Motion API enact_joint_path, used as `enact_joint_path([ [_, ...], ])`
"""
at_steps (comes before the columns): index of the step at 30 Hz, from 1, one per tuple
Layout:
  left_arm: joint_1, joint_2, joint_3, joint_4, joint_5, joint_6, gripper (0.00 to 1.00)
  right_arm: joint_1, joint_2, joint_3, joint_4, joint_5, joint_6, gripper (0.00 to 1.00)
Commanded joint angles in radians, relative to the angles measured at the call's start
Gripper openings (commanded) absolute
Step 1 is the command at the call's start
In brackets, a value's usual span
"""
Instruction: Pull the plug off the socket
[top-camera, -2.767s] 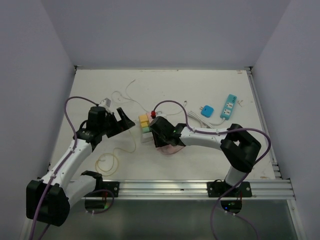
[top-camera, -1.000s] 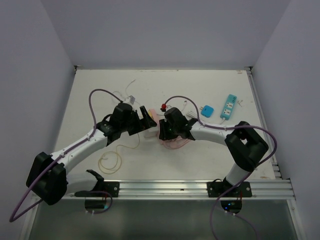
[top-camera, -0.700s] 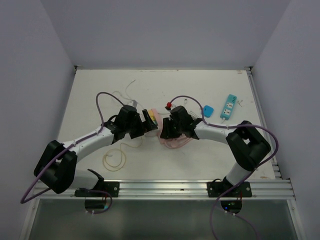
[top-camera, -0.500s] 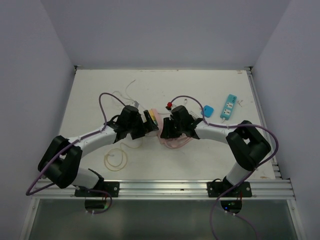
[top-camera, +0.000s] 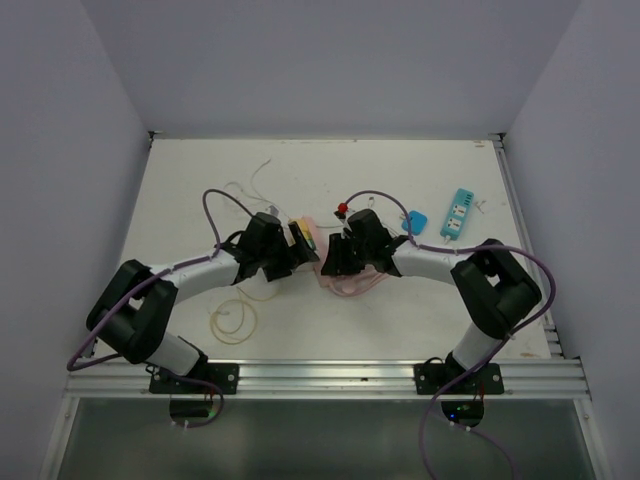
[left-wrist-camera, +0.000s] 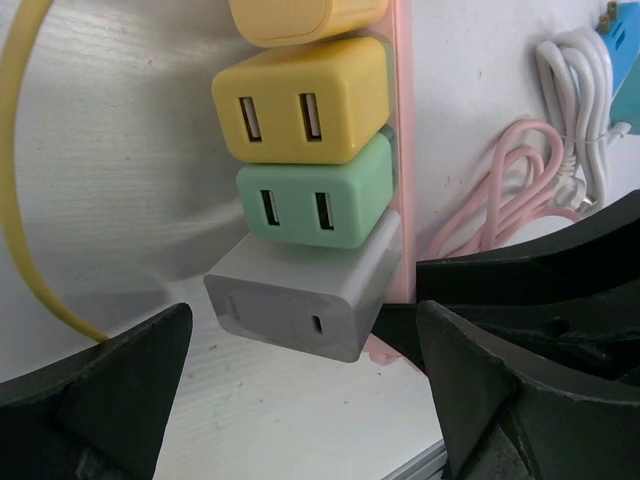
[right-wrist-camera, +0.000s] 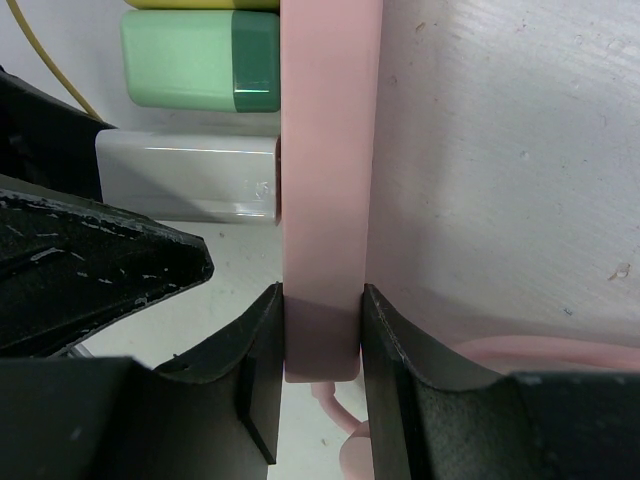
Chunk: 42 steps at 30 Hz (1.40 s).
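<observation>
A pink socket strip (right-wrist-camera: 325, 150) lies on the table with a yellow adapter (left-wrist-camera: 300, 100), a green adapter (left-wrist-camera: 320, 195) and a grey adapter (left-wrist-camera: 300, 295) plugged into its side. My right gripper (right-wrist-camera: 322, 340) is shut on the strip's near end; in the top view it (top-camera: 332, 256) sits mid-table. My left gripper (left-wrist-camera: 305, 385) is open, its fingers (left-wrist-camera: 110, 390) wide on either side of the grey adapter without touching it. The grey adapter (right-wrist-camera: 190, 178) and green adapter (right-wrist-camera: 200, 72) also show in the right wrist view. The strip (top-camera: 313, 238) lies between both grippers in the top view.
The strip's coiled pink cable (top-camera: 350, 285) lies under my right arm. A yellow cable loop (top-camera: 228, 320) lies front left, a white cable (top-camera: 250, 190) behind. A blue plug (top-camera: 415, 222) and a blue socket strip (top-camera: 458, 213) lie at the back right.
My left gripper has moved right, up to the adapters on the pink strip, and stays open. My right gripper has kept its hold on the strip, shifting slightly back and right.
</observation>
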Motion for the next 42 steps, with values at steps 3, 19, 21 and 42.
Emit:
enact_joint_path([
  [3, -0.002, 0.008, -0.016, 0.108, -0.002, -0.063, 0.96, -0.018, 0.068, -0.052, -0.095, 0.068, -0.032, 0.00],
  [19, -0.004, 0.023, -0.054, 0.171, -0.021, -0.152, 0.76, -0.018, 0.079, -0.054, -0.094, 0.058, -0.020, 0.00],
  [21, -0.002, 0.017, -0.051, 0.170, -0.025, -0.152, 0.70, -0.017, 0.084, -0.049, -0.100, 0.063, -0.022, 0.00],
  [42, -0.004, -0.013, -0.088, 0.223, -0.099, -0.278, 0.84, -0.017, 0.097, -0.043, -0.121, 0.067, -0.014, 0.00],
])
